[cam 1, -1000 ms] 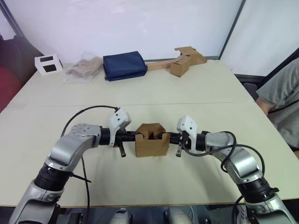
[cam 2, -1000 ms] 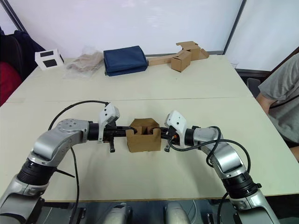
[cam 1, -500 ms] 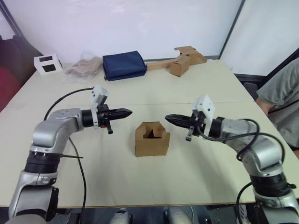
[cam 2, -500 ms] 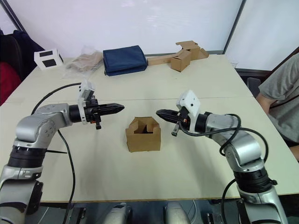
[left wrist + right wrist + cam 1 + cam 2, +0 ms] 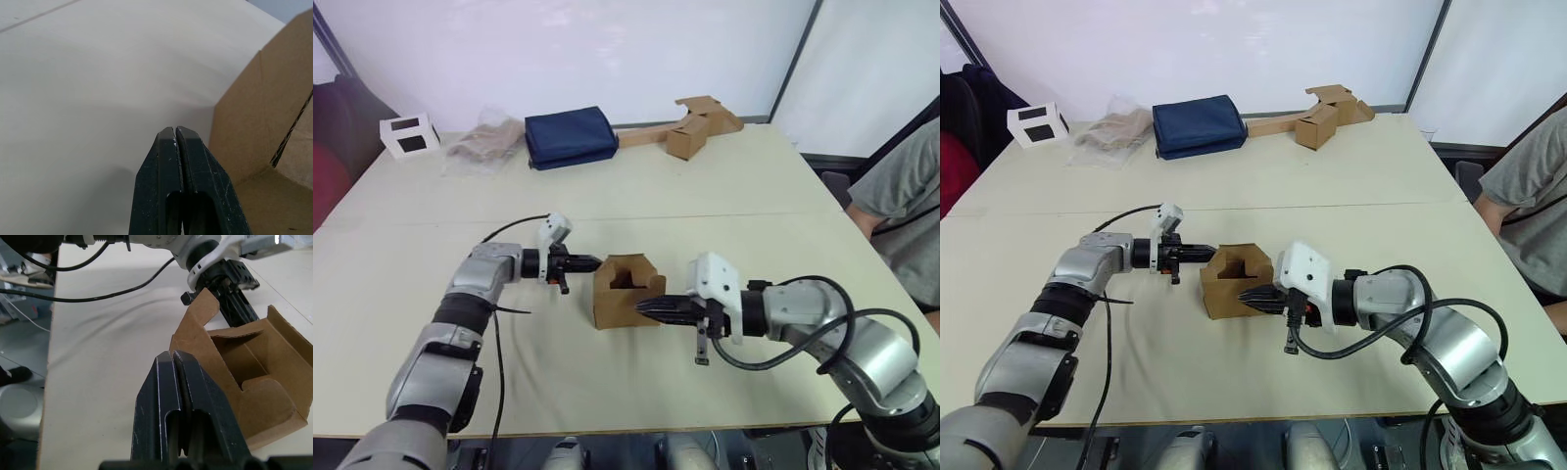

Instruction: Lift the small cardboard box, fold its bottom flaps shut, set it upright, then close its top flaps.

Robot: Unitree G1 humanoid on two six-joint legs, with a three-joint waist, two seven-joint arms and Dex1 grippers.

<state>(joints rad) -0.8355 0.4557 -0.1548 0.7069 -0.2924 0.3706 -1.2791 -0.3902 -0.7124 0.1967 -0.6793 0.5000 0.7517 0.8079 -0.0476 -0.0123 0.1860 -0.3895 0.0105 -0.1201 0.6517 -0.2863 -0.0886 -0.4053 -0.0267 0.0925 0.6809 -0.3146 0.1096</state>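
The small cardboard box (image 5: 625,299) stands upright on the table with its top open. Its top flaps (image 5: 196,325) stick up around the opening, one of them notched. The bottom flaps are hidden underneath. My left gripper (image 5: 595,262) is shut, and its tip sits right at the box's left wall near the top edge. In the left wrist view the left gripper (image 5: 175,130) points at the brown wall (image 5: 254,112). My right gripper (image 5: 642,305) is shut too, with its tip against the box's front right side. Neither gripper holds anything.
At the back of the table lie a folded navy bag (image 5: 570,137), a crumpled plastic bag (image 5: 487,143), a small white box with dark windows (image 5: 403,134) and joined cardboard pieces (image 5: 697,122). A person in grey (image 5: 901,201) sits at the right edge.
Both grippers came back in from spread positions to the box. The left tip is now at its left wall, the right at its front right side. The box stayed put.
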